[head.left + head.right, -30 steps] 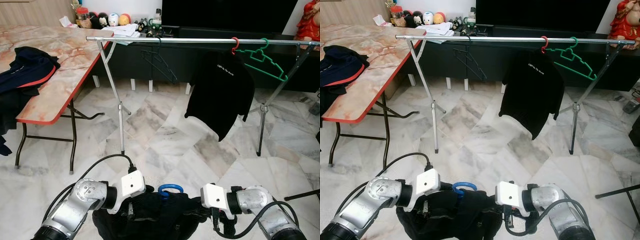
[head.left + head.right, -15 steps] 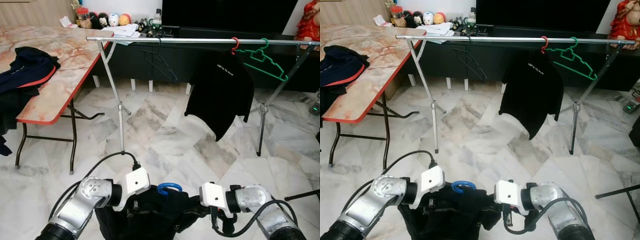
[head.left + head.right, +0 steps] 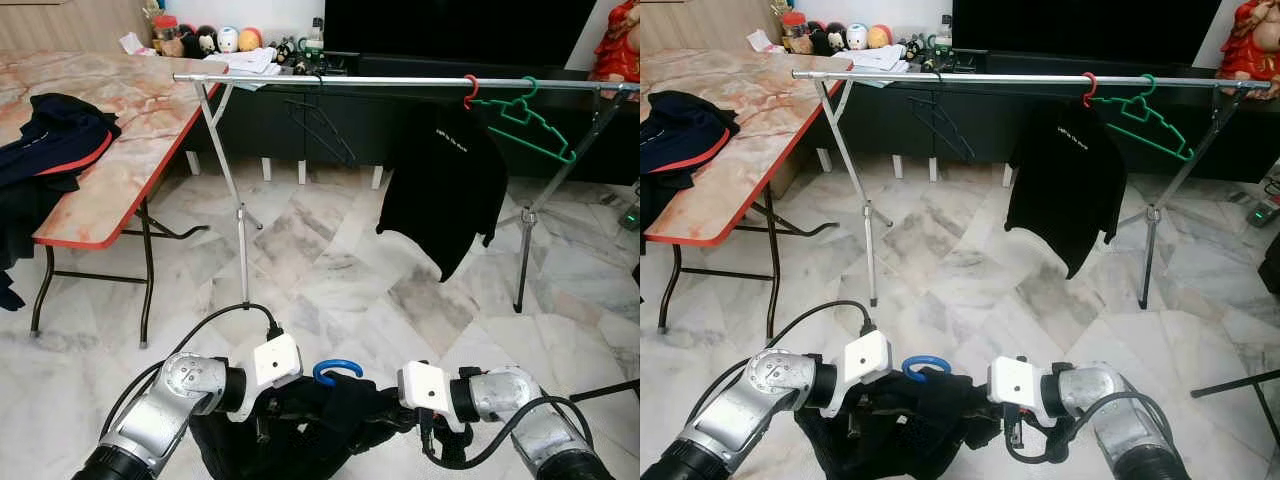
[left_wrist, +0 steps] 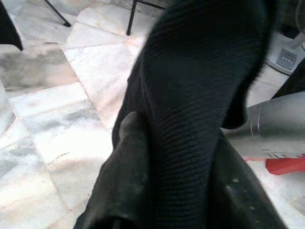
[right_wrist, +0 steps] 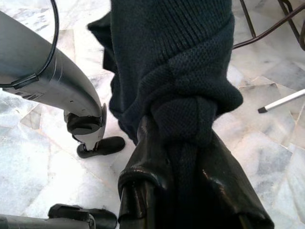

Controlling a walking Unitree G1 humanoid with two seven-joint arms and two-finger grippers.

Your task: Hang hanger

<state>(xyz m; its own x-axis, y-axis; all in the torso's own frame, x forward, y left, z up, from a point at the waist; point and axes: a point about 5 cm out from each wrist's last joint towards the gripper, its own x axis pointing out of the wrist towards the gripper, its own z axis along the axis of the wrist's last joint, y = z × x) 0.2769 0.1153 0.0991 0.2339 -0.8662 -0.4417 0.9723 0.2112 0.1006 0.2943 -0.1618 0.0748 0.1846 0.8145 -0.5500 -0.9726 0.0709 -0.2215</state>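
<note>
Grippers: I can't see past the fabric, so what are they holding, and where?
Both hold the dark garment on the blue hanger: left gripper and right gripper each pinch its knit fabric.

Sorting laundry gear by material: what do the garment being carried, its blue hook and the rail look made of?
Dark garment: knitted fabric, matte, its ribbed weave plain where the right hand and left hand pinch it. Blue hook: probably glossy plastic, evenly coloured. Rail: metal tube, shiny silver.

the dark knit garment (image 3: 310, 425) hides the blue hanger (image 3: 335, 371) below its hook.
</note>
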